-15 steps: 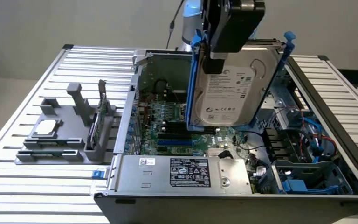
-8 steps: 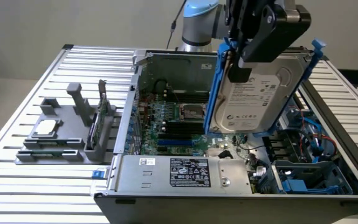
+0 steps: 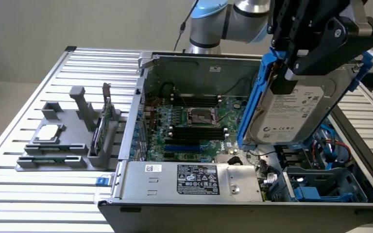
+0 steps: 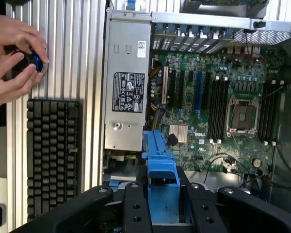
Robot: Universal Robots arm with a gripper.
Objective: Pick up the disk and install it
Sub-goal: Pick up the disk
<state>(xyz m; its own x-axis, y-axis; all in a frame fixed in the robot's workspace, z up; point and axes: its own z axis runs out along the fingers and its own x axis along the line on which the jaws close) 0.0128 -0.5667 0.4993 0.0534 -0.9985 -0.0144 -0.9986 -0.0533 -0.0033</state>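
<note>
Exterior view: black pincer (image 3: 295, 74), jaws clamped on the flat silver metal hard disk (image 3: 298, 112) with blue plastic side rails, holds it tilted above the open grey computer case (image 3: 206, 64). Wrist view: pincer (image 4: 163, 208) grips the disk (image 4: 160, 162) by its blue rail over the case's green motherboard (image 4: 184, 68).

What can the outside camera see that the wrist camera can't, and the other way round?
Outside camera: the white label on the disk, and a grey rack beside the computer, on the exterior view's left.
Wrist camera: a person's hands around a small round black thing, and a black keyboard.
Both: the open computer with its green circuit board, and the gripper holding the disk, whose blue rail sits between the fingers.
</note>
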